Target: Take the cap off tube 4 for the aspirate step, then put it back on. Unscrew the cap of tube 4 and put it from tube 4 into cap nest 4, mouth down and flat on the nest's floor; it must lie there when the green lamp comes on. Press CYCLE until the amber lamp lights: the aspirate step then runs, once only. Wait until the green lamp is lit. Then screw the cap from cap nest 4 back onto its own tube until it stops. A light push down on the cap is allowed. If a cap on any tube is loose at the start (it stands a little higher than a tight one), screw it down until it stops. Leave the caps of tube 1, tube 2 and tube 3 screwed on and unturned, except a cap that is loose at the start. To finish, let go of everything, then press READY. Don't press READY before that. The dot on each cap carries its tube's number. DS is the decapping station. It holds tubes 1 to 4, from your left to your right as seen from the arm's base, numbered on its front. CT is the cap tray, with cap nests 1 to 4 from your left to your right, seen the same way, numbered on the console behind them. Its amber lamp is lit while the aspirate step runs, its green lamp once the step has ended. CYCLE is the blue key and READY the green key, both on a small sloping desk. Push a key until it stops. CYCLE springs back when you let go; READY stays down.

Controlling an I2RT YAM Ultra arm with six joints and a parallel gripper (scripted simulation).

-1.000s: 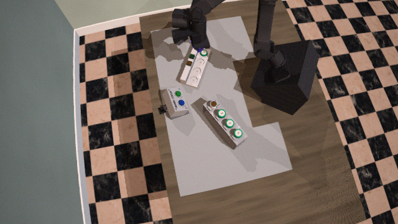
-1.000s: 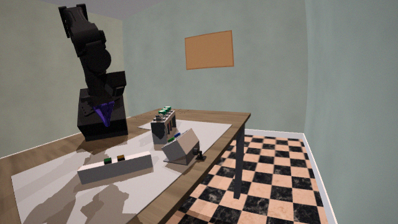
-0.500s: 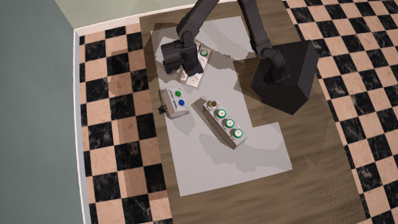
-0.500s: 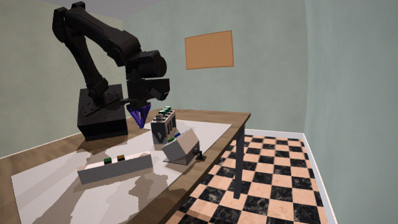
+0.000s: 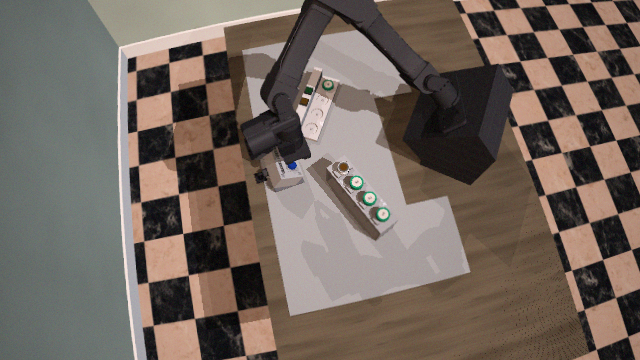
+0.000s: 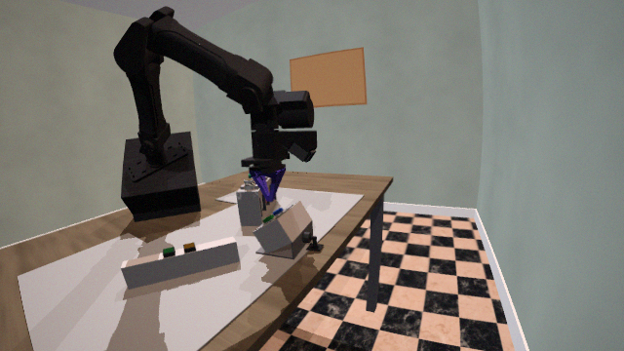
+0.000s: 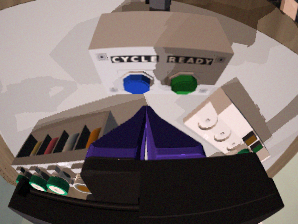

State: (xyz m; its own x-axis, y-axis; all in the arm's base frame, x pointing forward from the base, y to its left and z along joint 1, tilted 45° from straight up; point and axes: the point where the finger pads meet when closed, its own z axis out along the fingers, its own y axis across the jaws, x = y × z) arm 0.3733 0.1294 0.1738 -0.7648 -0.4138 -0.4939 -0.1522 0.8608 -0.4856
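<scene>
I have the tool (image 7: 145, 137) fully closed on nothing, poised just above the blue CYCLE key (image 7: 136, 84) on the sloping desk (image 6: 285, 233). Tube 4 (image 5: 343, 166) stands uncapped; its cap (image 5: 328, 84) sits in cap nest 4 on the cap tray (image 5: 320, 107).

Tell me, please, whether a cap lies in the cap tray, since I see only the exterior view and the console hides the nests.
Observer: Yes. In the top view, one green-ringed cap sits in the end nest of the cap tray; the other three nests hold none.
Operator: Is a tube standing open?
Observer: The end tube, nearest the key desk, has no cap; the other three tubes carry theirs.
Operator: Which key are the jaws aimed at?
Observer: In the wrist view the shut jaws' tip points just below the blue key, with the green key off to one side.
</scene>
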